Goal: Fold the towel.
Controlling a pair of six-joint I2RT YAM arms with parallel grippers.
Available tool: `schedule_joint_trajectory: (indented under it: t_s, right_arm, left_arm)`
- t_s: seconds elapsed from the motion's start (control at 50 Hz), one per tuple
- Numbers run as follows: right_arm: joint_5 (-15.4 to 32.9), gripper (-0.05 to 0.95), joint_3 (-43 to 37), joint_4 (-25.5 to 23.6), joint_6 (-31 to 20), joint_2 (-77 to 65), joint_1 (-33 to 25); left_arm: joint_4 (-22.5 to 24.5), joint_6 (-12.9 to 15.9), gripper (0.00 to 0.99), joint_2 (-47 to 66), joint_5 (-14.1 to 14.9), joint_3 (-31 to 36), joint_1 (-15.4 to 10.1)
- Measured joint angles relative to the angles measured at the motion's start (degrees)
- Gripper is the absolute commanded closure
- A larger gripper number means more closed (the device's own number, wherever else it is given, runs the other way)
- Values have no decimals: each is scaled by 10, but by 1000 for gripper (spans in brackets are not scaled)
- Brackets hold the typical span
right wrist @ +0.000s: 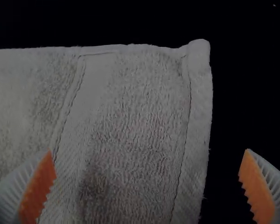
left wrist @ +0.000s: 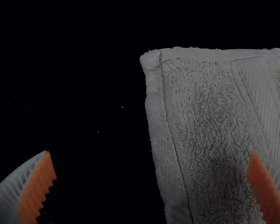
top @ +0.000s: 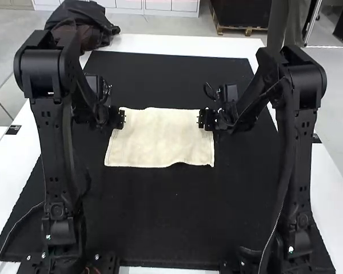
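In the high view my left gripper (top: 119,118) is at the cream towel's (top: 163,140) far left corner, and my right gripper (top: 204,119) is at its far right corner. The towel lies spread as a wide rectangle, with a small ripple along its near edge. The left wrist view has my left gripper (left wrist: 150,170) open, its fingers on either side of the hemmed side edge of the towel (left wrist: 210,116). Likewise open, my right gripper (right wrist: 147,170) straddles the opposite side edge of the towel (right wrist: 135,112) in the right wrist view.
A black mat (top: 166,211) lies beneath the towel on a white table (top: 183,44). Dark bunched fabric (top: 83,23) rests at the table's far left corner. The two arms stand on either side of the towel.
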Motion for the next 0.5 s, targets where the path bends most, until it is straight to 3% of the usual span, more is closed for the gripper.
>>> schedule_joint_trajectory:
  t_s: [0.5]
  right_arm:
    - [0, -8, 8, 1, -3, 17, 0]
  left_arm:
    - [-11, 3, 38, 9, 0, 1, 0]
